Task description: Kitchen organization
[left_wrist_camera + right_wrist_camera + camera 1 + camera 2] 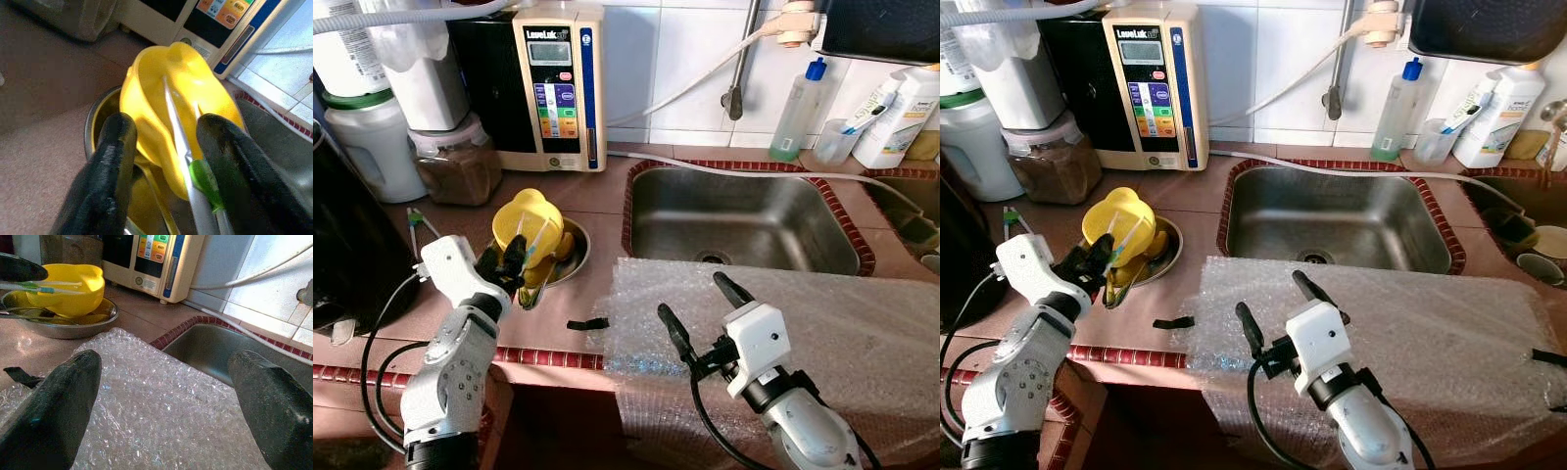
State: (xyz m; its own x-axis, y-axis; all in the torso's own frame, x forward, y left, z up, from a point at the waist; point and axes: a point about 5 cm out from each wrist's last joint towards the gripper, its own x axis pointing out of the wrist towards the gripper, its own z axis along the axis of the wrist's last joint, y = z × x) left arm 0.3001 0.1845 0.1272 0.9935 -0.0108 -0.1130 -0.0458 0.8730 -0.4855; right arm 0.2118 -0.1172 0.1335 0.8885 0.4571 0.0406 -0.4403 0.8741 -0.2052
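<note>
A yellow plastic bowl (533,213) sits tilted in a steel dish (576,257) on the brown counter, left of the sink (744,220). A pair of white joined chopsticks with a green connector (185,149) lies across the bowl, against the inside of one finger. My left gripper (509,259) is at the bowl's near side, open, its fingers (115,147) apart around the chopsticks. My right gripper (691,294) hovers open over a sheet of bubble wrap (822,323) spread on the counter's front edge before the sink.
A small black strip (587,323) lies on the counter by the wrap's left edge. A water ionizer (558,83), jars (455,162) and white containers stand at the back left. Bottles (798,113) and a cup (837,142) stand behind the sink. A dark appliance (342,245) is at far left.
</note>
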